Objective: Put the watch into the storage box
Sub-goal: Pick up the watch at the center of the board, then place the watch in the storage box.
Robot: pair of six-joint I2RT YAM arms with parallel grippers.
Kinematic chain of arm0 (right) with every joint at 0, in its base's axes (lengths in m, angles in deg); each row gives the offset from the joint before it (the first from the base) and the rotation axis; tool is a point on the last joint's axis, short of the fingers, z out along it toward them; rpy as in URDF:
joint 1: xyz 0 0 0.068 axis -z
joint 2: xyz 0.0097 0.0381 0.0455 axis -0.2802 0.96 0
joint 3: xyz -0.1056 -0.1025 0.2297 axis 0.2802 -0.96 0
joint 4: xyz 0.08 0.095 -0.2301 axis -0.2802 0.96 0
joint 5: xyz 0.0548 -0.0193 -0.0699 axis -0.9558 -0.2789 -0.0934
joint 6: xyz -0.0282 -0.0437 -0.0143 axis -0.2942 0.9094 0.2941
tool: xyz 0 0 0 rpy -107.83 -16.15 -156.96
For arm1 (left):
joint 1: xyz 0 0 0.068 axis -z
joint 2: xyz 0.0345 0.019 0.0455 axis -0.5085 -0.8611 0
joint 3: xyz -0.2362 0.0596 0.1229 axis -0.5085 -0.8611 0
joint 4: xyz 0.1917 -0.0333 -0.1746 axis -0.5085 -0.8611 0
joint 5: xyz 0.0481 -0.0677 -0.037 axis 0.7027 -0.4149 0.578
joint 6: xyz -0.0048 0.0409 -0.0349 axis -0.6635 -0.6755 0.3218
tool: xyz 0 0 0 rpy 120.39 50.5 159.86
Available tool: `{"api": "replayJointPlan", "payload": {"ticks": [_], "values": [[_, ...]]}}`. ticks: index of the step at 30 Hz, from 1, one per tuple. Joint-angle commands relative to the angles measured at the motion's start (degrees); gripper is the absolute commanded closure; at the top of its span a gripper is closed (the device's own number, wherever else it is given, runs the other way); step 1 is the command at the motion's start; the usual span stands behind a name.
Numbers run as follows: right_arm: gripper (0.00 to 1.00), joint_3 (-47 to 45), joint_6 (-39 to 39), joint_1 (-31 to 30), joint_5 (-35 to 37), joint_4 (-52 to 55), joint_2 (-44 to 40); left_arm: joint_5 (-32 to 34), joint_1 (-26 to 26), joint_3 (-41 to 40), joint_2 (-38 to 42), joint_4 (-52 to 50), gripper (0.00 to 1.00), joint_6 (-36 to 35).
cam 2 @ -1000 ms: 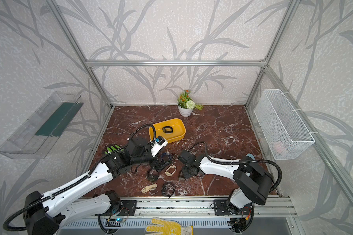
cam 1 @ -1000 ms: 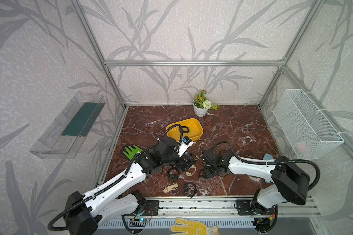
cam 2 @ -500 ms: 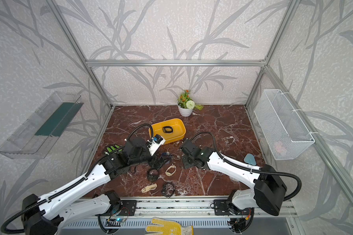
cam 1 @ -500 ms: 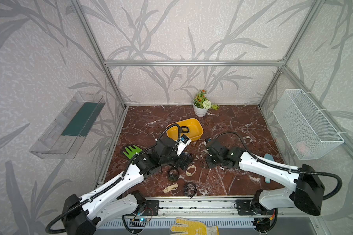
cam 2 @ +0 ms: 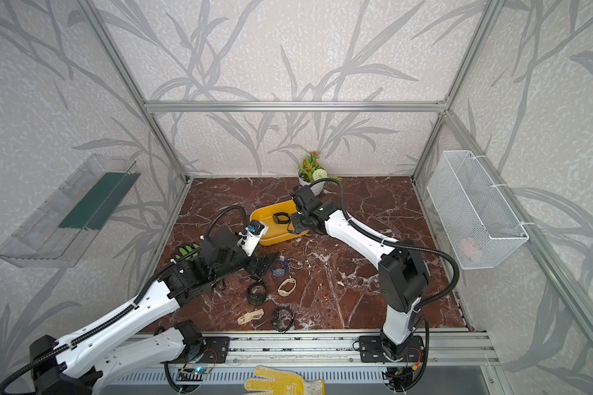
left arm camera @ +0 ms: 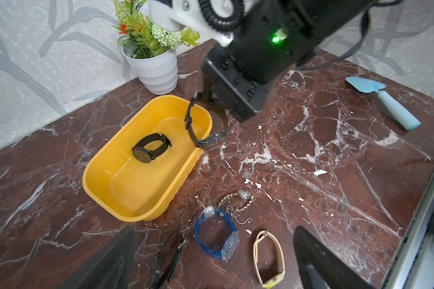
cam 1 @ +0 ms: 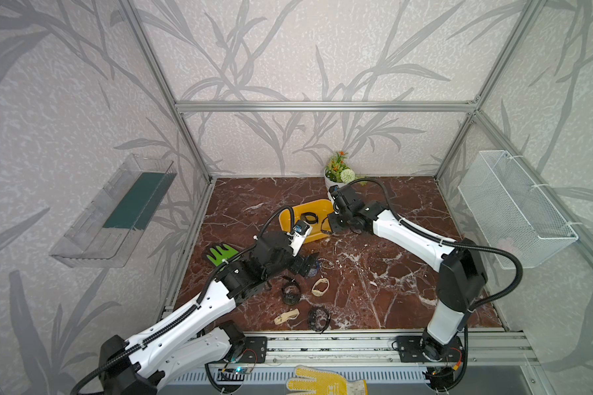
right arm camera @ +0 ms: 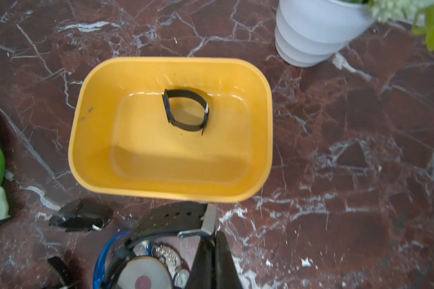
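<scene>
Now that the right gripper (left arm camera: 207,97), clenched on a watch (left arm camera: 211,139), has reached the box (left arm camera: 135,190), it can drop it.

No legible text, label, brand, number or sign appears on any item. The dial of the black watch (left arm camera: 142,155) lying in the storage box (left arm camera: 135,192) shows markings too small to read.
</scene>
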Motion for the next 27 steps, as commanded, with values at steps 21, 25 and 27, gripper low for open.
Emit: {"api": "replayJointPlan", "payload": {"ticks": [21, 25, 27], "values": [[1.0, 30.6, 3.8, 5.1, -4.7, 8.1, 29.6, 3.0, 0.2, 0.5, 0.7, -0.6, 0.05, -1.0], [0.98, 32.2, 3.3, 5.1, -4.7, 9.0, 31.4, 2.6, 0.2, 0.6, 0.6, -0.7, 0.05, -0.9], [0.95, 33.3, 3.1, 5.1, -4.6, 9.6, 32.4, 2.5, 0.2, 0.6, 0.5, -0.7, 0.05, -0.7]]}}
